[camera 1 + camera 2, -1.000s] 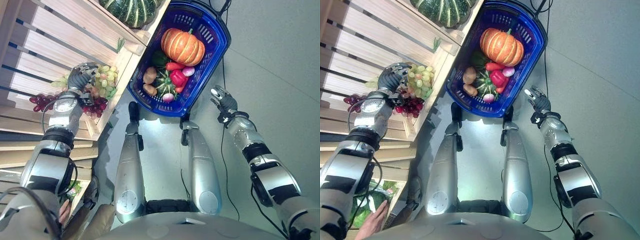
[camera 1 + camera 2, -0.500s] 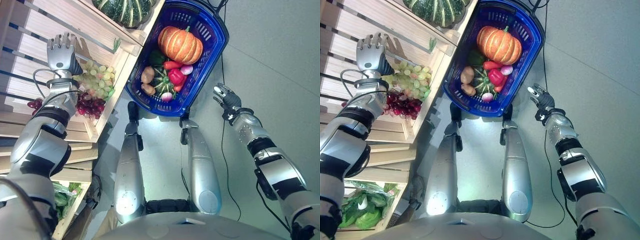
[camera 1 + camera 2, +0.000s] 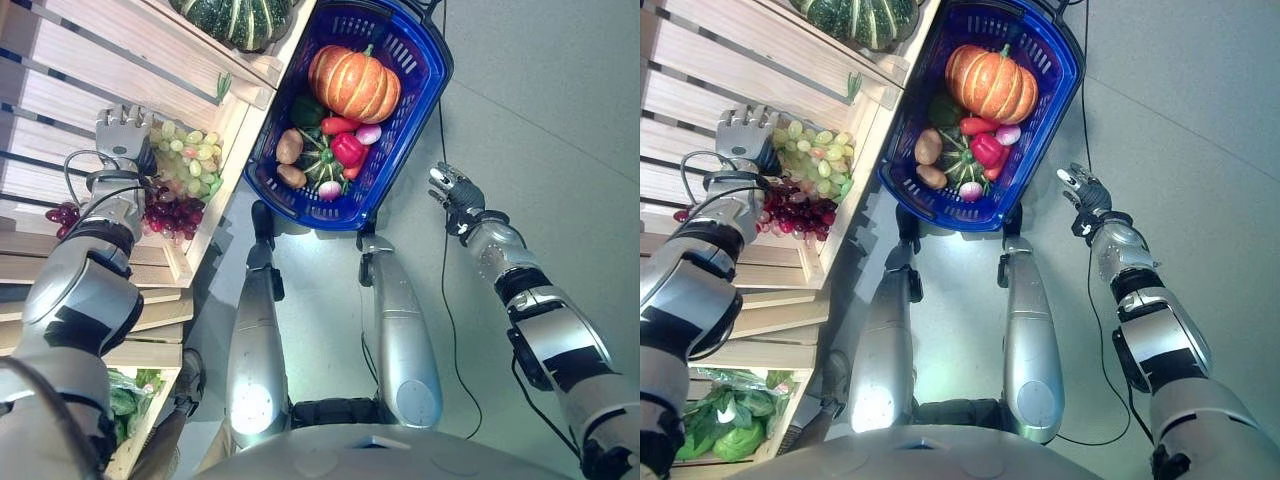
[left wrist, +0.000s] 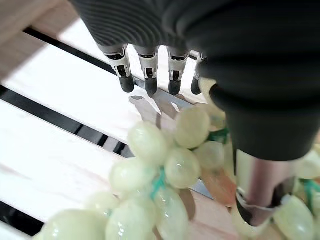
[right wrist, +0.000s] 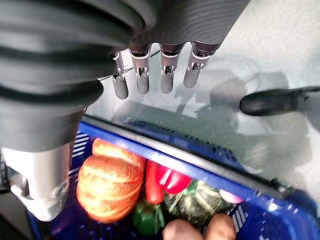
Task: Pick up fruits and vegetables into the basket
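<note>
A slatted wooden shelf stands above a smooth grey floor. On it the left hand, fingers straight and spread, hovers over the green grapes, knobbly bunches beside glossy dark red grapes. Grasping seems the step; next, curl round a bunch. The blue plastic basket holds a ribbed pumpkin. The right hand hangs open, empty.

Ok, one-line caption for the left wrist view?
Open left hand poised over a bunch of pale green grapes on the wooden slatted shelf.
</note>
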### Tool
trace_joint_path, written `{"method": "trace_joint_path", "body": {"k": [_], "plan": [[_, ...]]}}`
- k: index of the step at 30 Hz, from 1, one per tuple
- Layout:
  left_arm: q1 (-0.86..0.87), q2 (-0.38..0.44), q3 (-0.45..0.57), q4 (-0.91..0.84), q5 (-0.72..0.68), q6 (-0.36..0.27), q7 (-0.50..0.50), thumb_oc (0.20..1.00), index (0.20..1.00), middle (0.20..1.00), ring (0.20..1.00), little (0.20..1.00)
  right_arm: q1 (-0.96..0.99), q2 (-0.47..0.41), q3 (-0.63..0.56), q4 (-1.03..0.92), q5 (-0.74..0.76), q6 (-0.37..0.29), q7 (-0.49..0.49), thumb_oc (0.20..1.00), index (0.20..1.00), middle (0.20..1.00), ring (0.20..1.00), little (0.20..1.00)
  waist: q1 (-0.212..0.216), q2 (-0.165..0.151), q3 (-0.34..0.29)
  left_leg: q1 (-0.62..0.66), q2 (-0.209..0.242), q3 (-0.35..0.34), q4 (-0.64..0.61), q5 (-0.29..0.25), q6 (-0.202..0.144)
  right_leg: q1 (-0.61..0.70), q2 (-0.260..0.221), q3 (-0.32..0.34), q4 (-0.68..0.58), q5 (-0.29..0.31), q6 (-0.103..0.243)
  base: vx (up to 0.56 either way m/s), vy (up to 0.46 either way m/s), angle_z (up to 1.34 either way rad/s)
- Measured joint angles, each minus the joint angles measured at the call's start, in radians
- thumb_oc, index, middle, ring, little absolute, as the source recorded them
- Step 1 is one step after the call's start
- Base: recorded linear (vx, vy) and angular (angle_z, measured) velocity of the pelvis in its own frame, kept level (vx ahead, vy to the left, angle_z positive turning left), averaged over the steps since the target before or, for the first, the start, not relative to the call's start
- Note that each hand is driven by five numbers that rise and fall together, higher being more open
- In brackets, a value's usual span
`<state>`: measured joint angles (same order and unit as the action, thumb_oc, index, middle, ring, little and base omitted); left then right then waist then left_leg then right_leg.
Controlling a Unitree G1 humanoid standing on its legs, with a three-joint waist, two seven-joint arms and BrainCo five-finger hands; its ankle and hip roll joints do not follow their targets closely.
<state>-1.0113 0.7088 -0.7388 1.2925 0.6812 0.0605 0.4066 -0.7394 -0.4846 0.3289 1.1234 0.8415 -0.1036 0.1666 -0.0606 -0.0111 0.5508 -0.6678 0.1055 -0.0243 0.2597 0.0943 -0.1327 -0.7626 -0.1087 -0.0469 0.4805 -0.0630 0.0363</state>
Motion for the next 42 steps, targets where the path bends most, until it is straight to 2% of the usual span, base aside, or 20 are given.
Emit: {"method": "trace_joint_path", "body": {"k": [6, 14, 21, 22, 23, 26, 31, 42], "plan": [[0.003, -0.007, -0.012, 0.020, -0.055, -0.022, -0.022, 1.000, 1.000, 1.000, 1.000, 1.000, -0.008, -0.003, -0.001, 0.055, -0.001, 0.000, 0.009, 1.000, 1.000, 1.000, 1.000, 1.000, 0.000, -0.001, 0.000, -0.005, 0.000, 0.006, 0.014, -0.009, 0.005, -0.004, 0.001, 0.008, -0.003, -0.001, 0.001, 0.00, 0.010, -0.02], [-0.030, -0.007, -0.009, 0.019, -0.064, -0.021, 0.058, 1.000, 1.000, 1.000, 1.000, 1.000, -0.022, -0.008, 0.000, 0.054, -0.001, -0.001, 0.018, 1.000, 1.000, 1.000, 1.000, 1.000, 0.009, -0.003, -0.003, -0.045, 0.003, 0.007, 0.017, -0.009, 0.006, -0.046, 0.004, 0.010, 0.000, 0.003, 0.005, 0.00, 0.000, 0.00], [-0.066, -0.033, -0.009, 0.017, -0.064, -0.025, 0.073, 1.000, 1.000, 1.000, 1.000, 1.000, -0.058, -0.008, 0.003, 0.050, -0.001, -0.004, 0.020, 1.000, 1.000, 1.000, 1.000, 1.000, 0.003, -0.008, -0.006, -0.082, 0.004, -0.001, 0.034, -0.008, 0.003, -0.065, 0.007, 0.005, -0.008, 0.013, 0.005, 0.00, 0.000, 0.00], [-0.068, -0.034, -0.009, 0.017, -0.064, -0.025, 0.073, 0.498, 0.498, 0.498, 0.498, 0.498, -0.058, -0.008, 0.003, 0.050, 0.000, -0.004, 0.023, 1.000, 1.000, 1.000, 1.000, 1.000, 0.003, -0.010, -0.007, -0.086, 0.004, -0.002, 0.034, -0.008, 0.003, -0.068, 0.007, 0.004, -0.007, 0.013, 0.005, 0.00, 0.000, 0.00], [-0.070, -0.036, -0.009, 0.017, -0.064, -0.025, 0.073, 0.213, 0.213, 0.213, 0.213, 0.213, -0.058, -0.008, 0.003, 0.050, 0.000, -0.005, 0.023, 1.000, 1.000, 1.000, 1.000, 1.000, 0.002, -0.012, -0.008, -0.088, 0.005, -0.002, 0.035, -0.008, 0.003, -0.069, 0.008, 0.003, -0.008, 0.013, 0.005, 0.00, 0.000, 0.00], [-0.077, -0.046, -0.010, 0.016, -0.065, -0.025, 0.052, 0.200, 0.200, 0.200, 0.200, 0.200, -0.058, -0.008, 0.003, 0.050, 0.000, -0.004, 0.024, 1.000, 1.000, 1.000, 1.000, 1.000, 0.002, -0.014, -0.009, -0.100, 0.014, -0.006, 0.049, -0.014, 0.003, -0.071, 0.014, -0.003, -0.013, 0.012, 0.008, 0.00, 0.000, 0.00], [-0.101, -0.055, -0.009, 0.016, -0.116, -0.042, -0.021, 0.200, 0.200, 0.200, 0.200, 0.200, -0.059, -0.005, 0.020, 0.044, 0.000, -0.005, 0.025, 1.000, 1.000, 1.000, 1.000, 1.000, -0.006, -0.040, -0.024, -0.112, 0.017, -0.007, 0.049, -0.014, 0.002, -0.086, 0.018, -0.004, -0.012, 0.016, 0.004, 0.00, 0.000, -0.03], [-0.140, -0.051, -0.010, 0.016, -0.134, -0.043, -0.090, 0.200, 0.200, 0.200, 0.200, 0.200, -0.057, -0.003, 0.021, 0.037, 0.000, -0.005, 0.024, 1.000, 1.000, 1.000, 1.000, 1.000, -0.009, -0.040, -0.024, -0.112, 0.017, -0.004, 0.049, -0.013, 0.000, -0.086, 0.018, -0.001, -0.018, 0.017, 0.005, 0.00, 0.000, 0.00]]}}
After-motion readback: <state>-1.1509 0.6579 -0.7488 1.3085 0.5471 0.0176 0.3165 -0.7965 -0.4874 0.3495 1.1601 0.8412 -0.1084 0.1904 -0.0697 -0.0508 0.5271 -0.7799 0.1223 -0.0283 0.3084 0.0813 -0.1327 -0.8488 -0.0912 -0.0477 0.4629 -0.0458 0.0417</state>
